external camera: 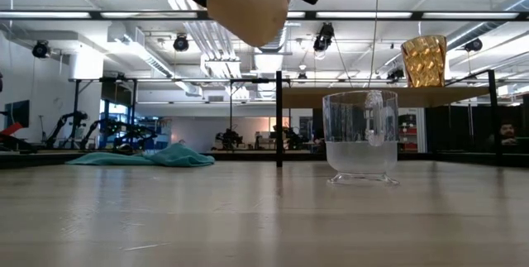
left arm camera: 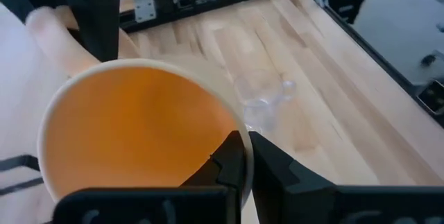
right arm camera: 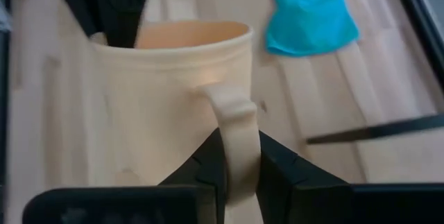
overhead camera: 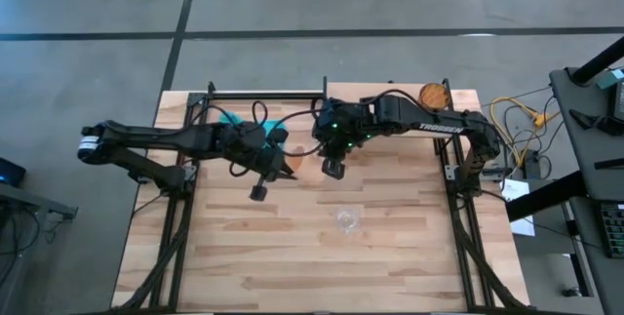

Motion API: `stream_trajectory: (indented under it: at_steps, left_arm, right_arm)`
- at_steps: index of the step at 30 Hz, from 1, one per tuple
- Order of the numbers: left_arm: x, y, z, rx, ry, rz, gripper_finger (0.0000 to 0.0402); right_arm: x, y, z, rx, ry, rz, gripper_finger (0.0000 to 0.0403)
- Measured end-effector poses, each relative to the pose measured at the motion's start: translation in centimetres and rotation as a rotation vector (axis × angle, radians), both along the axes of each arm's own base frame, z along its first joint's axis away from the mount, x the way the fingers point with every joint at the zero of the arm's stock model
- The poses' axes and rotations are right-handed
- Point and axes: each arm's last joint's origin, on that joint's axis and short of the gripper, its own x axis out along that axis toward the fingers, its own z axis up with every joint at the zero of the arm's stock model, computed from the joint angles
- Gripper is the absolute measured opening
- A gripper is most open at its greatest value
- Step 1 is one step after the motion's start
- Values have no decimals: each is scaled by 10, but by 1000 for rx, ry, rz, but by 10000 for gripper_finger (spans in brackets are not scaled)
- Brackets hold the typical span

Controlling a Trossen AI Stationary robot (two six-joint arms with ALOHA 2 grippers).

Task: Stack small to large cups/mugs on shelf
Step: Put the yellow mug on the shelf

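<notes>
A: Where is the orange mug (right arm camera: 173, 106) now?

B: It hangs in the air above the tabletop (overhead camera: 390, 256), between the two arms, on the shelf's (overhead camera: 390, 94) near side and not yet on it. The left gripper (left arm camera: 244, 156) is clenched on its rim, one finger inside the mug and one outside. The right gripper (right arm camera: 239, 161) has its two fingers on both sides of the handle (right arm camera: 236, 134), touching it, so I judge it is grasping the handle.

A: So both hold it?

B: It seems so, like a handover. The handle points toward the right gripper, and the mug is tilted in the low view.

A: And the other cups?

B: The brown cup (overhead camera: 433, 94) stands on the shelf, at its end on the right arm's side. The glass cup (overhead camera: 347, 219) stands on the tabletop, well apart from the shelf. The right arm is nearer to the brown cup, so carrying the mug there should fall to it.
</notes>
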Motion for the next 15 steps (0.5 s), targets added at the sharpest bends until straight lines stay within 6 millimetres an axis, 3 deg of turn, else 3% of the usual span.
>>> stream_trajectory:
  at_steps: [8, 15]
  left_arm:
    - [20, 8, -7, -1, -11, 36, 0]
    - [41, 21, -1, 21, -42, 109, 0]
  right_arm:
    - [-9, -5, 0, -57, 68, -35, 48]
    - [-23, -9, 9, -169, 100, -82, 47]
